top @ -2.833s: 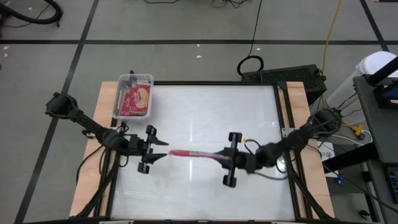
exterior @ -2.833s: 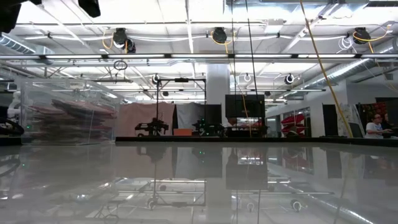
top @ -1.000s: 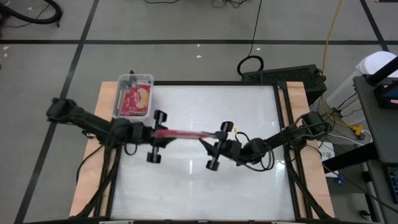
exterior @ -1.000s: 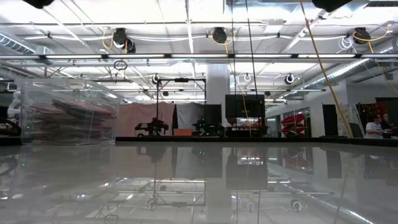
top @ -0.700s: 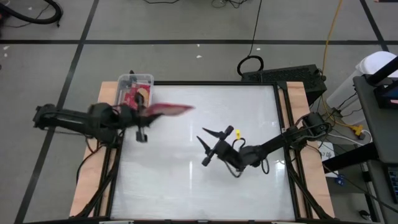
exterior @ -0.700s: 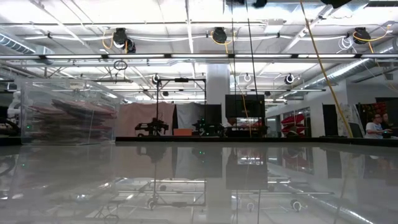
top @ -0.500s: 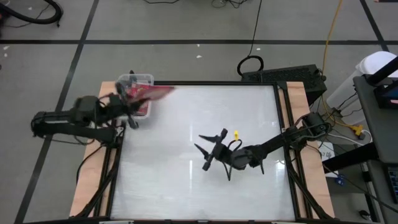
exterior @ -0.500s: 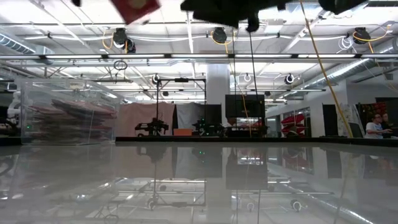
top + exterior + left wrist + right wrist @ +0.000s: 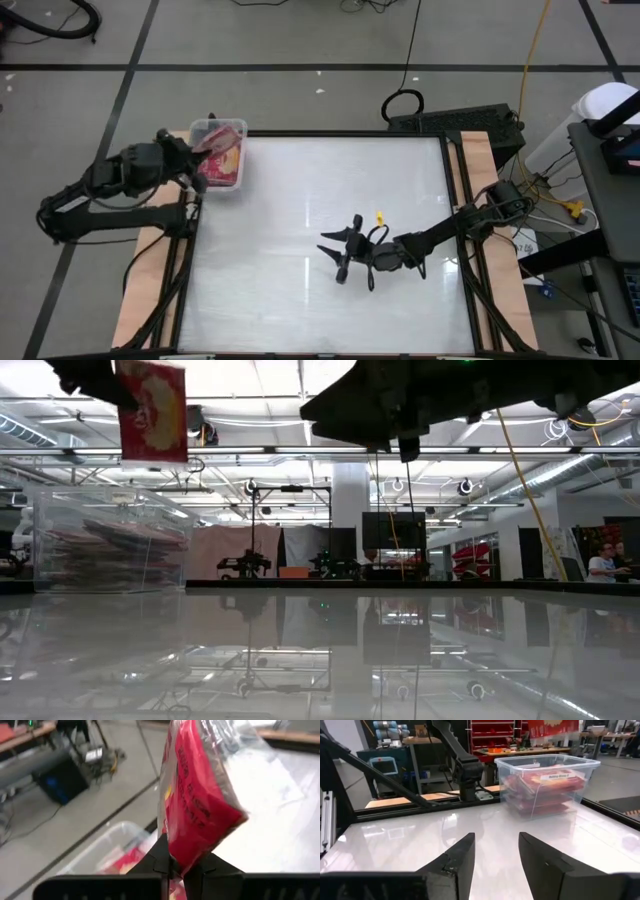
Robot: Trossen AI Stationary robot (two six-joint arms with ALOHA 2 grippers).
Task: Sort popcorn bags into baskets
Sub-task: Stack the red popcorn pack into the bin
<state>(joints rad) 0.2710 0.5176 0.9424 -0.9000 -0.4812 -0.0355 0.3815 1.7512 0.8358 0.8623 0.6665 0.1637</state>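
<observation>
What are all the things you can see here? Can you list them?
Popcorn bag: one, red, held in the air over the bin.
Popcorn bags: a stack, count unclear, red, inside the bin.
Bin: one, clear plastic, table's far left corner.
Table: one, white and shiny, wooden side edges.
Left gripper: one, dark, shut on the popcorn bag, above the bin.
Right gripper: one, dark, open, holding nothing, near the table's middle.
</observation>
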